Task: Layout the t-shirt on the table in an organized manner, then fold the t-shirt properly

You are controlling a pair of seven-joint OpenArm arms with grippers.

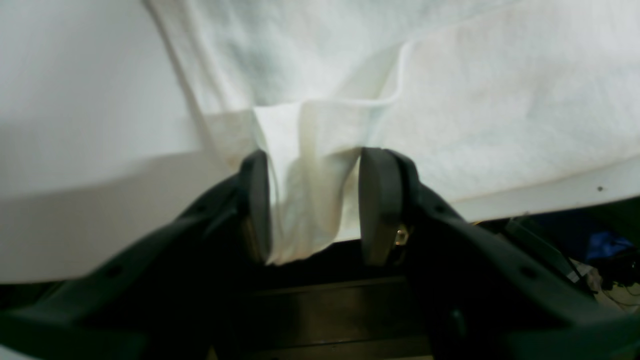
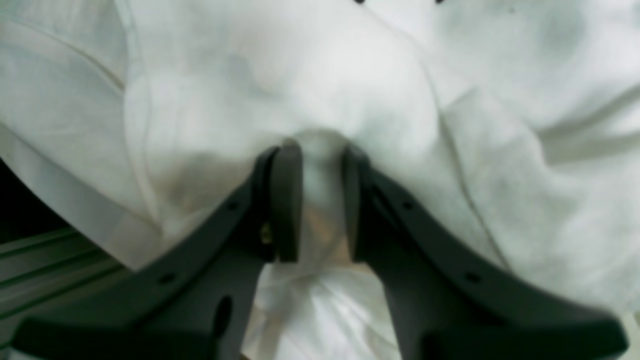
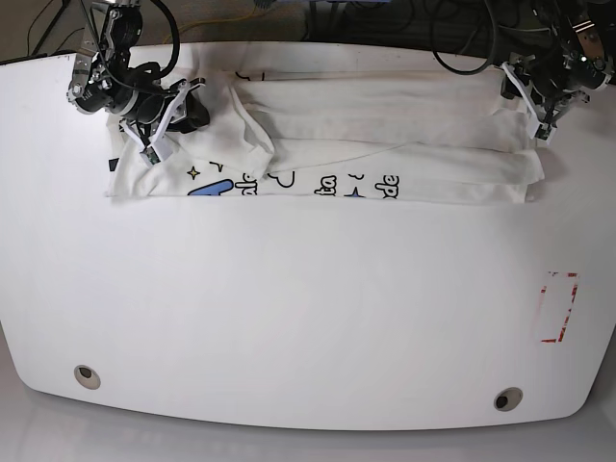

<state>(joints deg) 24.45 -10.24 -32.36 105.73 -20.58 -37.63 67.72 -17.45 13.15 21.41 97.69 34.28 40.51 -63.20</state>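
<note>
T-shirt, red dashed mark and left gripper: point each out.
t-shirt point(image 3: 385, 115), base view, plain folded upper layer.
red dashed mark point(image 3: 557, 308), base view, its middle.
left gripper point(image 1: 315, 200), left wrist view, between the fingertips.

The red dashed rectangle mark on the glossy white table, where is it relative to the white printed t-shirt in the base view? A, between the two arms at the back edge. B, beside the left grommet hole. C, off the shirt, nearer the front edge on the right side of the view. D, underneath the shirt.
C: the red dashed rectangle mark lies on bare table, apart from the white printed t-shirt farther back.
</note>
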